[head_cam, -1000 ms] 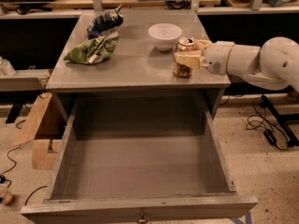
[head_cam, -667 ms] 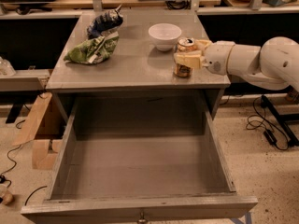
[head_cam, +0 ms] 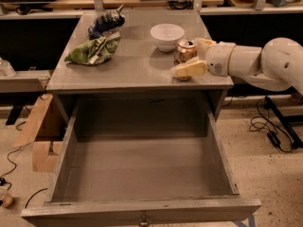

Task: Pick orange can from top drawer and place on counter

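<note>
Standing upright at the counter's (head_cam: pixel 137 67) 4 o'clock edge, the orange can (head_cam: pixel 184 49) has been released by the gripper (head_cam: pixel 187 56). A white bowl (head_cam: pixel 166 35) sits at its 11 o'clock, and the top drawer (head_cam: pixel 142 171) hangs open below.

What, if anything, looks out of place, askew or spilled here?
Nothing is spilled or damaged. The orange can stands upright on the counter, near its front right edge, with the gripper at it. The top drawer stands wide open.
</note>
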Motion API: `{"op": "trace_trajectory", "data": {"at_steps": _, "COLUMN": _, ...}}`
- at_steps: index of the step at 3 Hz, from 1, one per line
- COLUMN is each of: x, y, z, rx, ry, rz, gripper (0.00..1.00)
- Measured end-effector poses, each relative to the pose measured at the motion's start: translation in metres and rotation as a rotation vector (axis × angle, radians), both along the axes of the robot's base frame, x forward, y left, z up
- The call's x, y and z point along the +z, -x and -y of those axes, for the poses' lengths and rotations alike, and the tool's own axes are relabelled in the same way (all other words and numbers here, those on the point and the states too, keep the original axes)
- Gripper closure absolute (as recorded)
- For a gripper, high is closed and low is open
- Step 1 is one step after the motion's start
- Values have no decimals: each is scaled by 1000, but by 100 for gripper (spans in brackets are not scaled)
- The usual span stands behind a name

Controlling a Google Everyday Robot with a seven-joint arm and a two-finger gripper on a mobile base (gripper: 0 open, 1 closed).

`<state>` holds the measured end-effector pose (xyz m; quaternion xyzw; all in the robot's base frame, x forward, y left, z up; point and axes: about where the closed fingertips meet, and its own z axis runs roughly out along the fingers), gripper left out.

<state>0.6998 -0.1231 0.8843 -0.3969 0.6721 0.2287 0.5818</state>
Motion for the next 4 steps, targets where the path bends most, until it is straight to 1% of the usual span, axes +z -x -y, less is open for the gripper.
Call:
{"op": "trace_trajectory", "data": {"at_steps": 1, "x": 0, "y": 0, "z": 0, "rx": 0, "ry": 0, "rz": 0, "gripper": 0}}
{"op": "trace_trajectory", "data": {"at_steps": 2, "x": 14, "y": -1, "z": 1, "rx": 7, "ry": 6, "rz": 7, "gripper": 0}}
{"op": "trace_trajectory", "data": {"at_steps": 3, "x": 57, "y": 9, "z": 19, "rx": 5, "ry": 45, "rz": 28, "gripper": 0}}
{"op": "trace_trajectory", "data": {"at_steps": 4, "x": 111, "y": 40, "z": 44, "rx": 24, "ry": 128, "rz": 45, "gripper": 0}}
